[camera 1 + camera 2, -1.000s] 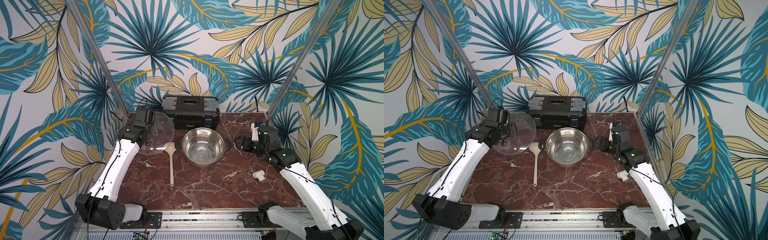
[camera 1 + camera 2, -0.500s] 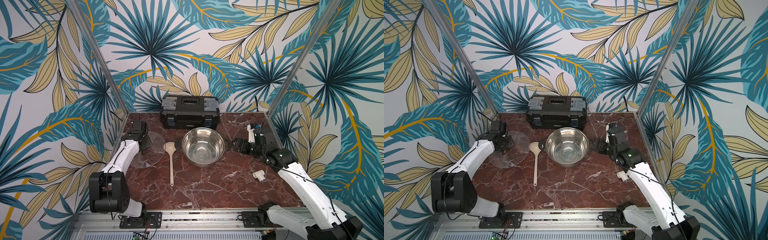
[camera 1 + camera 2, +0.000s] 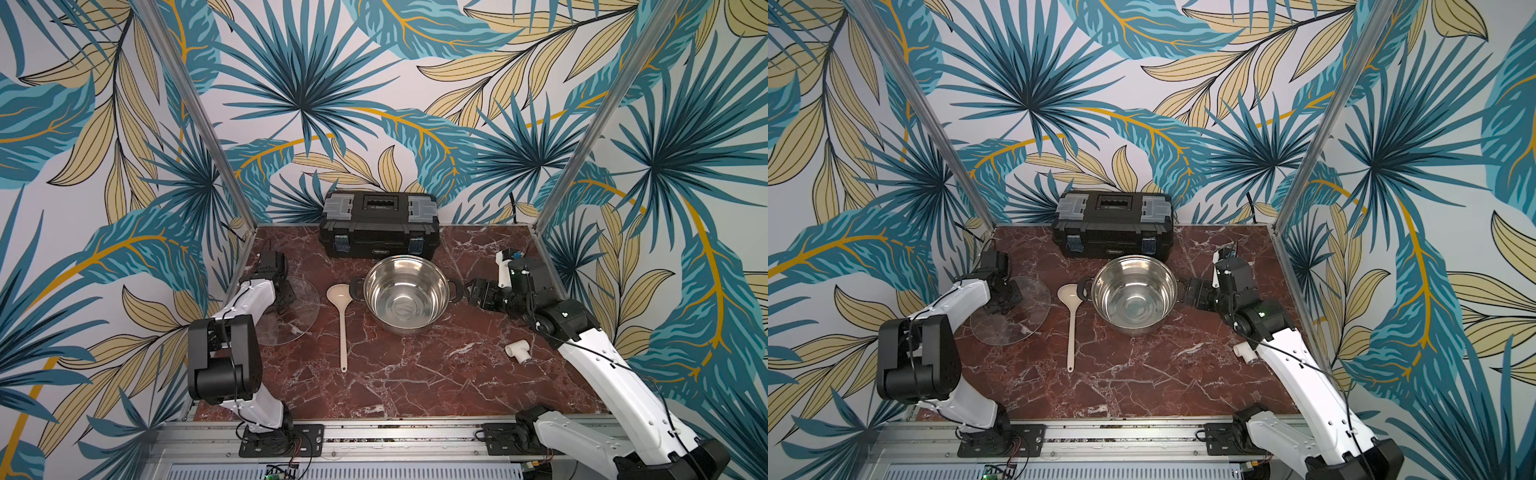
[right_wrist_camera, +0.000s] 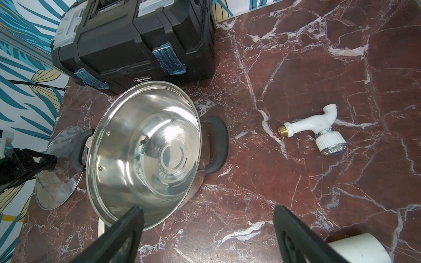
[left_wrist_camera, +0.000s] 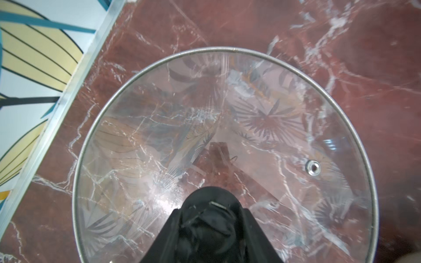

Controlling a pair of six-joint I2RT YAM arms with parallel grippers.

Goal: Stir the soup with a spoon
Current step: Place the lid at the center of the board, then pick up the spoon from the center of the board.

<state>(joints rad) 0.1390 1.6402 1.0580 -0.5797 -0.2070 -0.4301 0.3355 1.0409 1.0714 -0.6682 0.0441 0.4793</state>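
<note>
The cream spoon (image 3: 343, 328) (image 3: 1071, 328) lies flat on the marble, its bowl next to the pot's left handle and no gripper on it. The shiny steel pot (image 3: 407, 295) (image 3: 1133, 295) (image 4: 145, 154) stands uncovered, and no soup shows inside it. My left gripper (image 3: 284, 295) (image 3: 1005, 297) (image 5: 210, 211) is shut on the black knob of the clear glass lid (image 3: 291, 320) (image 5: 227, 113), which rests on the table left of the spoon. My right gripper (image 3: 473, 293) (image 3: 1190, 293) (image 4: 207, 210) is open and empty, just right of the pot's right handle.
A black-and-grey toolbox (image 3: 379, 226) (image 4: 136, 41) stands right behind the pot. A white pipe T-fitting (image 3: 518, 350) (image 3: 1244, 353) lies beside my right arm. A white tap with a brass thread (image 4: 319, 129) lies right of the pot. Walls and metal posts close in the table on three sides.
My left arm has brought the glass lid down from mid-air and leftward onto the table. My right gripper has barely shifted beside the pot's handle.
</note>
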